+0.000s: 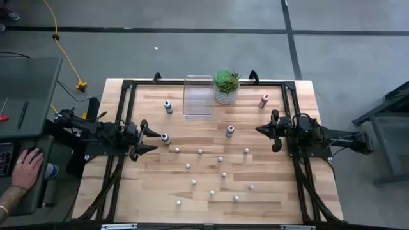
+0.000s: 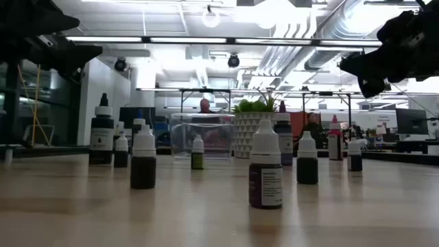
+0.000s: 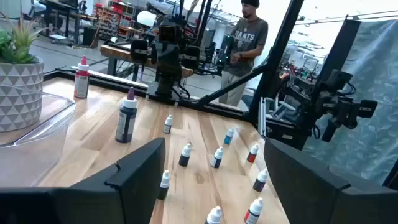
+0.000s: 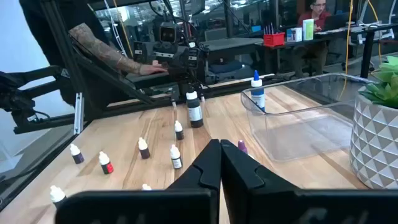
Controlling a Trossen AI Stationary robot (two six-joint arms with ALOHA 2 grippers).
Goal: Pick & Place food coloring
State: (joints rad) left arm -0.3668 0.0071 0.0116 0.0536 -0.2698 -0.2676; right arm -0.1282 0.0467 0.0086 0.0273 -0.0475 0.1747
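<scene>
Food coloring bottles (image 1: pixel 211 171) all stand upright, scattered over the centre and lower half of the table (image 1: pixel 153 198) in the high view, with two more in the upper part; none is in the clear bin (image 1: pixel 198 96) at upper centre. Nearest candidate: the dark bottle (image 1: pixel 165 138) just right of the left gripper (image 1: pixel 148 139), whose jaws are open and empty. The right gripper (image 1: pixel 271 131), centre right, has jaws closed on nothing; the purple-capped bottle (image 1: pixel 230 131) sits to its left, farther off. I'd call it the left arm's pick.
</scene>
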